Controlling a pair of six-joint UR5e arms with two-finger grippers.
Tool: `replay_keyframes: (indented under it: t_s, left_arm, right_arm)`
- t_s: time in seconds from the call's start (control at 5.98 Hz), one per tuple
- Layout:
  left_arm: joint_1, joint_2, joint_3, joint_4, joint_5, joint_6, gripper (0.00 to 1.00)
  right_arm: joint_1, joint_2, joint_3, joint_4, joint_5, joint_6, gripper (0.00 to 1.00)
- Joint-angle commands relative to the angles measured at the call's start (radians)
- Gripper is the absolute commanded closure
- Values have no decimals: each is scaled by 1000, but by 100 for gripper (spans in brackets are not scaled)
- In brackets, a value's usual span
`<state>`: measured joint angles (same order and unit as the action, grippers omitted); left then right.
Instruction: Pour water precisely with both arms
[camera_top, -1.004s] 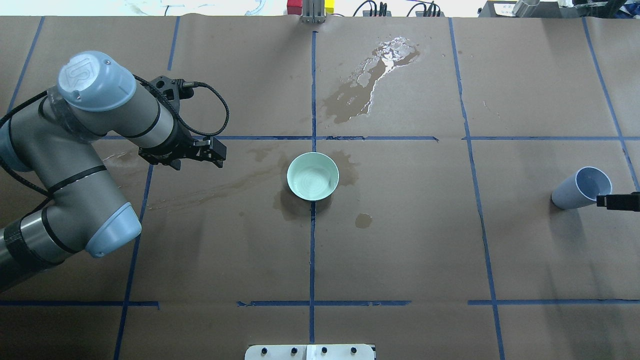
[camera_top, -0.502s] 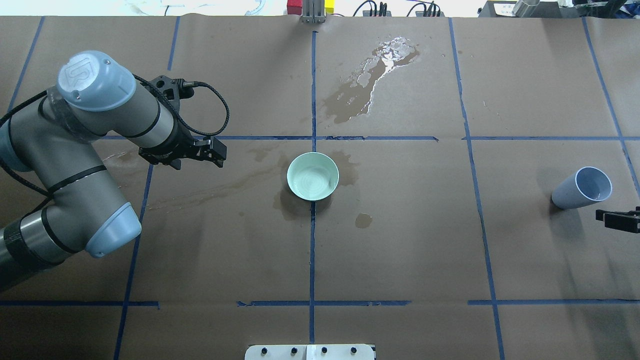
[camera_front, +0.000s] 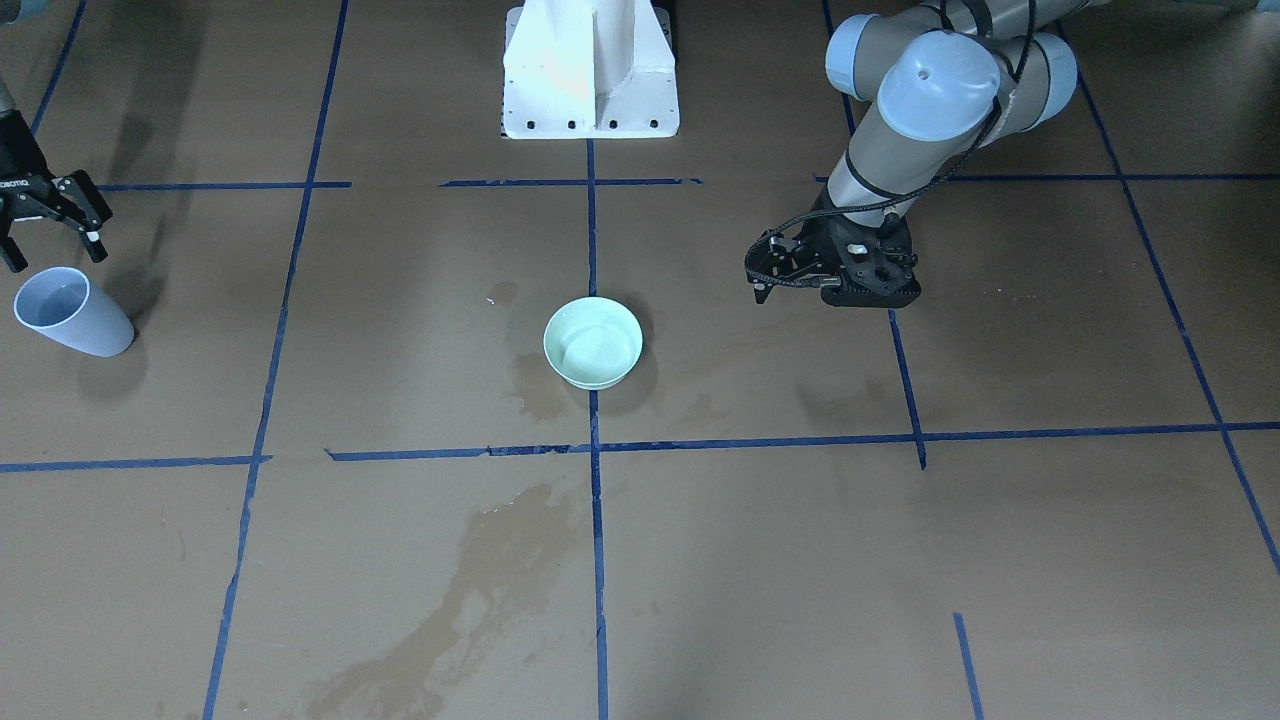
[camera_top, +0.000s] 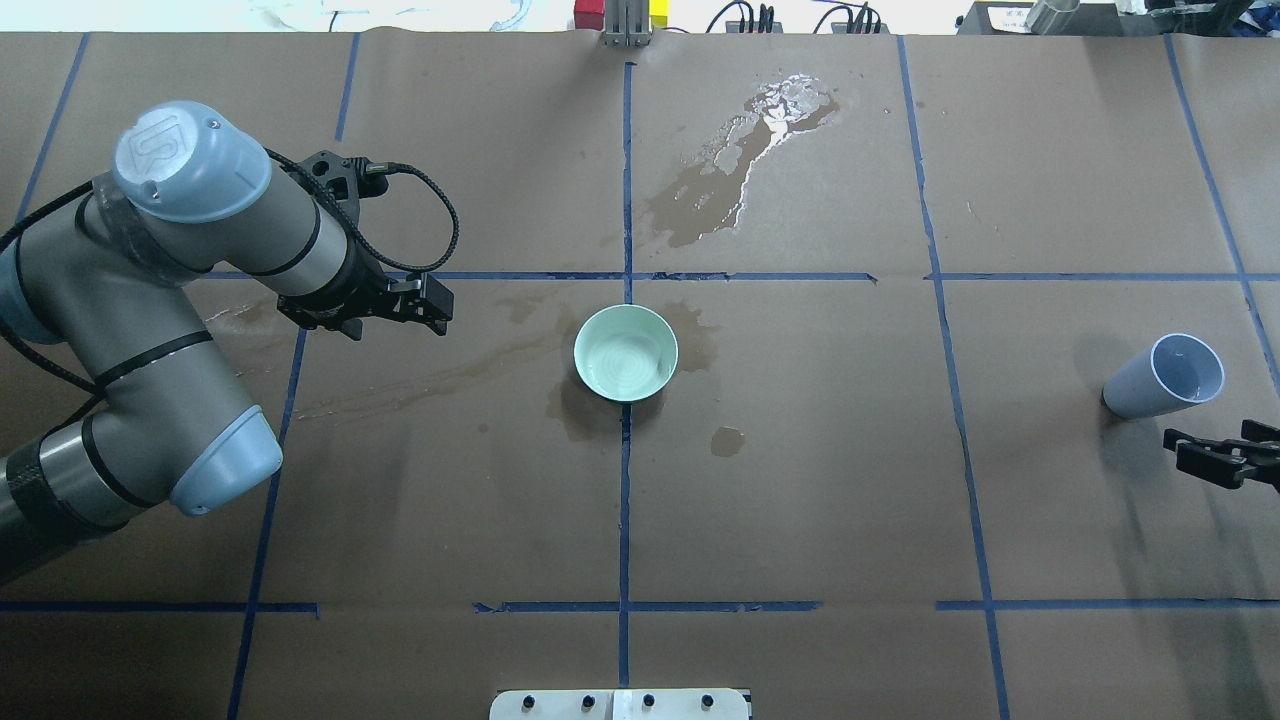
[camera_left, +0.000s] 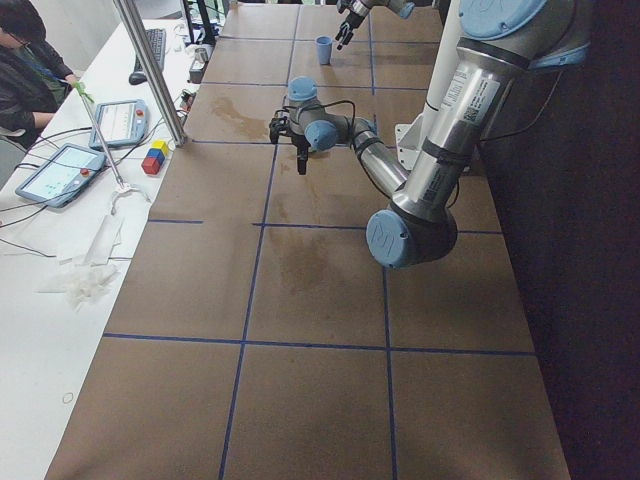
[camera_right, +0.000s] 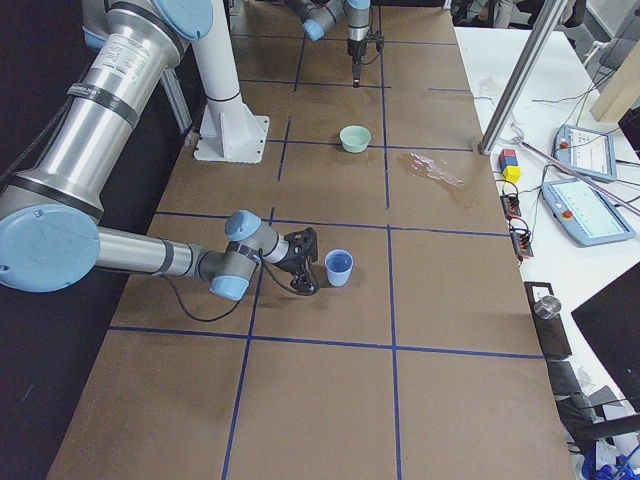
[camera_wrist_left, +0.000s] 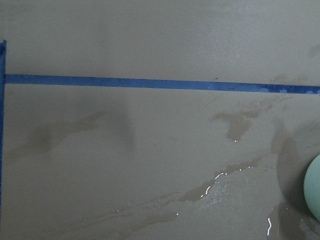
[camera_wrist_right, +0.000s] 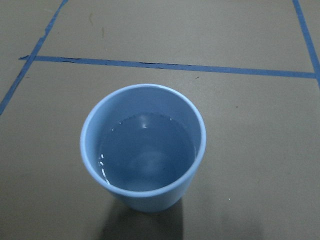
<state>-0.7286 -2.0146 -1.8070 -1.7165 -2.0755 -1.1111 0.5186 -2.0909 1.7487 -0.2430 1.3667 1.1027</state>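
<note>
Since your right claw has backed off the cup, jaws apart, pouring looks finished; left claw seems open.

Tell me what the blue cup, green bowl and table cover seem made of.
Blue cup: probably plastic, uniform matte colour, thin even rim. Green bowl: plastic or glazed ceramic, I cannot tell; smooth with a faint sheen. Table cover: brown paper, matte, darkened where wet.
</note>
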Motion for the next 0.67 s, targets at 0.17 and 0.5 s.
replay_keyframes:
  t_s: [0.17, 0.5]
  left_arm:
    - [0, 0, 0, 0, 0, 0, 0]
    - [-2, 0, 0, 0, 0, -1, 0]
  right_arm:
    - [-202, 44, -119, 79, -339, 57, 1]
    - [-220, 109, -201, 132, -408, 48, 1]
